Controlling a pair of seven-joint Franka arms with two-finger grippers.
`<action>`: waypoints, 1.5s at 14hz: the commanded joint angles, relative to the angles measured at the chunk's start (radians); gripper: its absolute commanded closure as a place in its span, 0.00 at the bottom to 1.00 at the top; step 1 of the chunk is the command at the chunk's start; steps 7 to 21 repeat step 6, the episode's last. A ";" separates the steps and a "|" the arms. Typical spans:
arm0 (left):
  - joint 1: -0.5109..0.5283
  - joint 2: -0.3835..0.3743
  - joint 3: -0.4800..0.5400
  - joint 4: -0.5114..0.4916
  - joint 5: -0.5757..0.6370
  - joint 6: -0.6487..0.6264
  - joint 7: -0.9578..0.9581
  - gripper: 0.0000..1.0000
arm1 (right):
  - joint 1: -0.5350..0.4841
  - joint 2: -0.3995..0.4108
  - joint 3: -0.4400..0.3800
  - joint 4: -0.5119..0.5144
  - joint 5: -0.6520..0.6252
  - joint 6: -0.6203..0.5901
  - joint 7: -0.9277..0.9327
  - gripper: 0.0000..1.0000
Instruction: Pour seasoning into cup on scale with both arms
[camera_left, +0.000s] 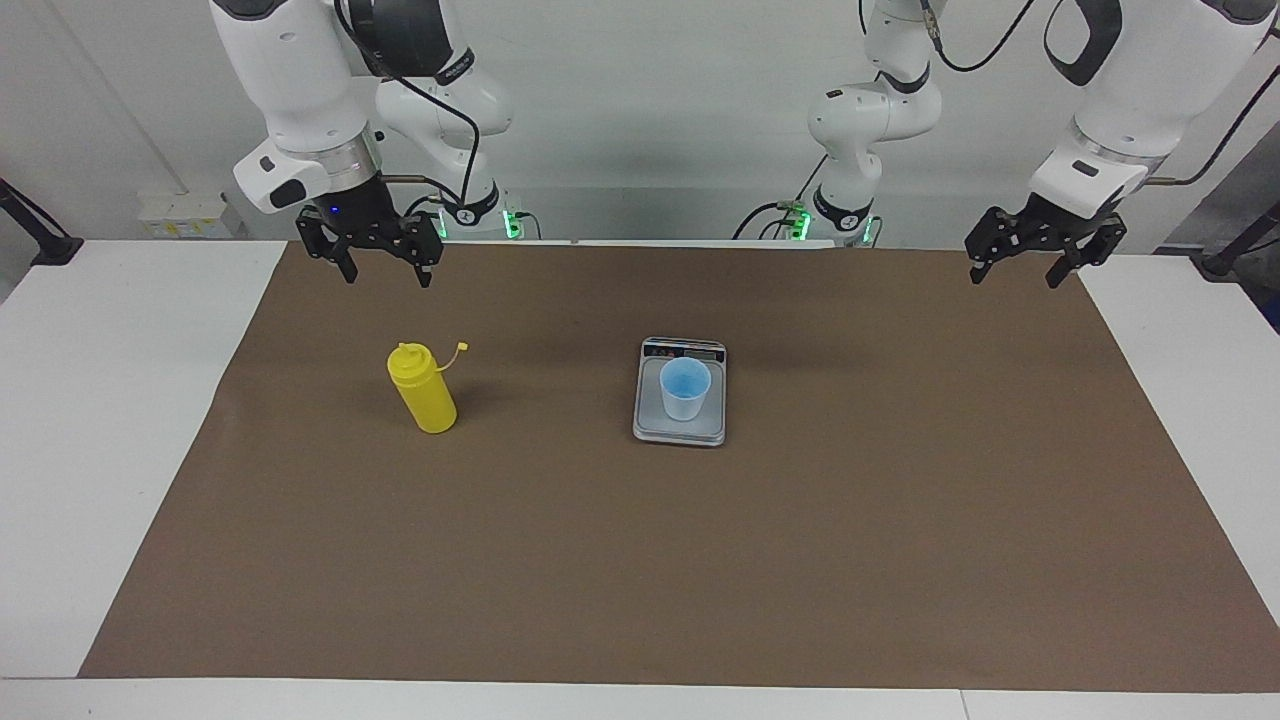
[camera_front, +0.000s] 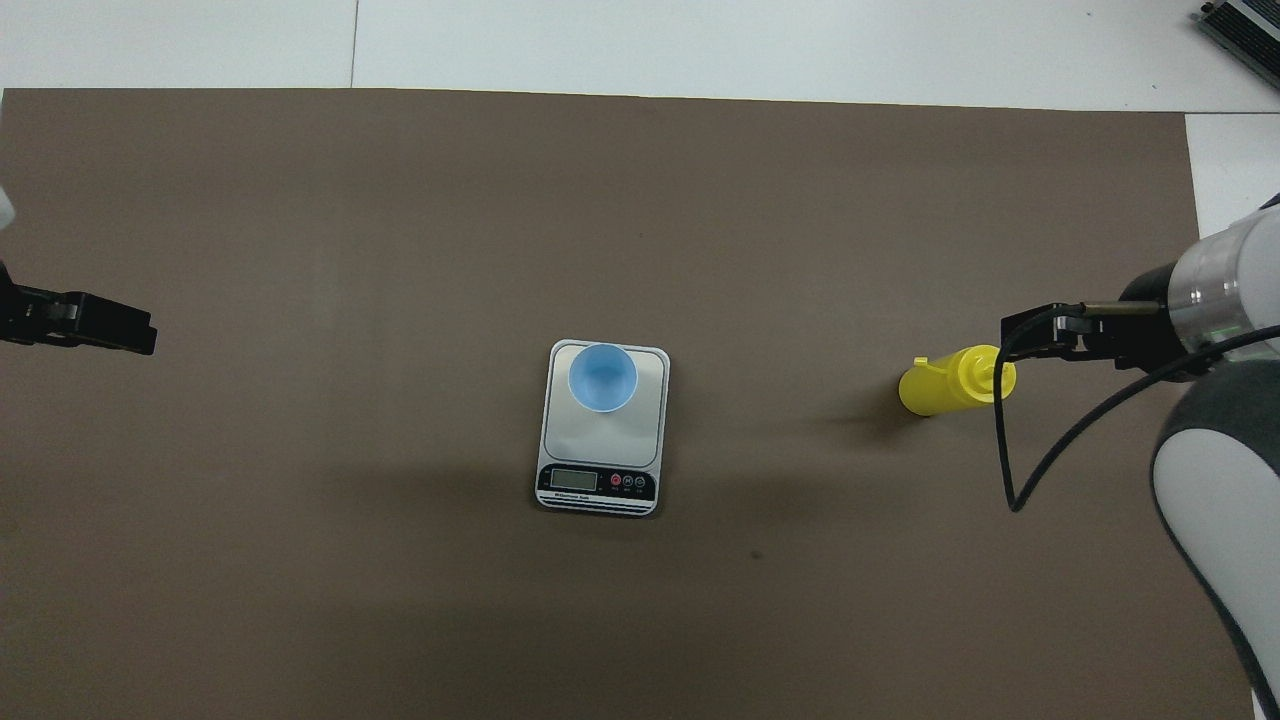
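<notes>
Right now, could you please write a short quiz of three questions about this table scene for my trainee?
1. True or false: the small light blue plastic cup stands on the flat silver-grey kitchen scale.
2. What does the right claw hold? A) the bright yellow squeeze bottle B) the cup C) nothing
3. Fill in: the left claw hangs open over the brown ____.

Key: 1 true; 2 C; 3 mat.
</notes>
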 joint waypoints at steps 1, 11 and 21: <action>-0.006 -0.008 0.004 -0.005 -0.008 0.004 -0.009 0.00 | -0.006 0.001 0.008 -0.001 -0.017 -0.021 -0.023 0.00; -0.006 -0.008 0.004 -0.005 -0.008 0.004 -0.008 0.00 | -0.006 -0.001 0.009 -0.004 -0.016 -0.024 -0.024 0.00; -0.006 -0.008 0.004 -0.005 -0.008 0.004 -0.008 0.00 | -0.006 -0.001 0.009 -0.004 -0.016 -0.024 -0.024 0.00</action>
